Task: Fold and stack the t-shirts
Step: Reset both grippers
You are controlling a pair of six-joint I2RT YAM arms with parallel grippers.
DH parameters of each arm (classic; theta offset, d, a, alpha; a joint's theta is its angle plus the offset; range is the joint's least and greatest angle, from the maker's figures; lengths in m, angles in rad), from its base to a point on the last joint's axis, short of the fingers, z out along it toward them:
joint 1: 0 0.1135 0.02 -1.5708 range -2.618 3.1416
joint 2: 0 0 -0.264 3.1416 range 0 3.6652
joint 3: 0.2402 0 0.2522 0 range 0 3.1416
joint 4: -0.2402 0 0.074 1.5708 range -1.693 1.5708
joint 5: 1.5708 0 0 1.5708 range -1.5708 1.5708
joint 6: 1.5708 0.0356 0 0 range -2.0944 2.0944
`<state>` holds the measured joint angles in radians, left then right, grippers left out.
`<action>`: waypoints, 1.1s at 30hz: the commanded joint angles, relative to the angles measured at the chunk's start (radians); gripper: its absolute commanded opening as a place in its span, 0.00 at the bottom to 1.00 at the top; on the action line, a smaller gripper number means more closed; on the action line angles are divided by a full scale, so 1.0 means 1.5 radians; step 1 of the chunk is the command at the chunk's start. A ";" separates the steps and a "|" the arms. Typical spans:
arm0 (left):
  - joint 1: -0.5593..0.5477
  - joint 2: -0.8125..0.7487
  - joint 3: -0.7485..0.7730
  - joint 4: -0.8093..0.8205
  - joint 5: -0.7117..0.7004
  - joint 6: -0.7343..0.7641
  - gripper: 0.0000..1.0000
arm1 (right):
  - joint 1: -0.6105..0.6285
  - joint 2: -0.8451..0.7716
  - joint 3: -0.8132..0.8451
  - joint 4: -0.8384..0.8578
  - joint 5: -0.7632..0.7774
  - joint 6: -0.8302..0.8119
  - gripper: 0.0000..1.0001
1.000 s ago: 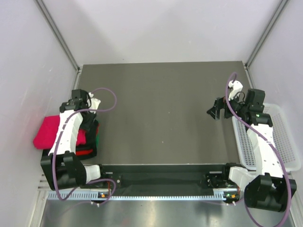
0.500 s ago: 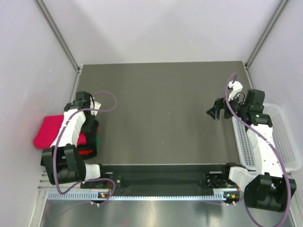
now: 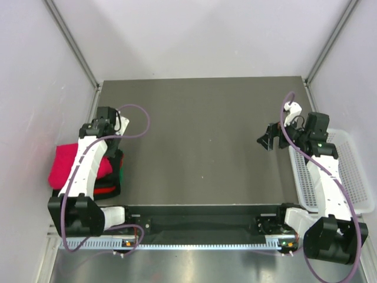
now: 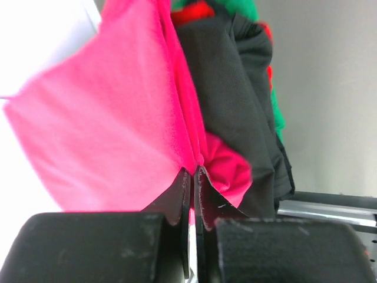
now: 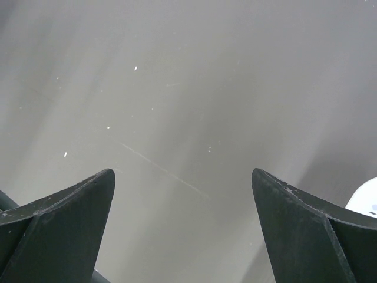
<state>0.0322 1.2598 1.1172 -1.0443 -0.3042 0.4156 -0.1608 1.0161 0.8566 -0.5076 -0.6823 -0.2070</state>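
The magenta-red t-shirt [image 3: 66, 165] lies folded at the table's left edge, on top of the pile and overhanging it to the left. The pile's black, red and green shirts [image 3: 113, 177] show under its right side. In the left wrist view the magenta cloth [image 4: 106, 118] fills the left and the black shirt [image 4: 235, 88] lies to its right, with red [image 4: 191, 12] and green [image 4: 242, 9] edges above. My left gripper [image 3: 111, 154] [image 4: 192, 174] is shut on a pinch of the magenta shirt. My right gripper [image 3: 266, 140] [image 5: 182, 177] is open and empty above bare table.
The white mesh basket [image 3: 359, 177] stands at the right table edge beside my right arm; its rim shows in the right wrist view [image 5: 366, 203]. The dark table top [image 3: 200, 130] runs between both arms. White walls close in on both sides.
My left wrist has risen and moved slightly away from me and to the right, and the magenta shirt has shifted a little to the right with it. The right arm has not moved.
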 commanded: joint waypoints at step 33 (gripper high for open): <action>-0.087 -0.296 0.005 0.284 0.340 -0.183 0.99 | -0.007 -0.083 -0.068 0.121 0.153 0.108 1.00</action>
<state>-0.0944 0.8211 1.2125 -0.8093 0.0330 0.2455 -0.1684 0.9264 0.7826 -0.4137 -0.5560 -0.1364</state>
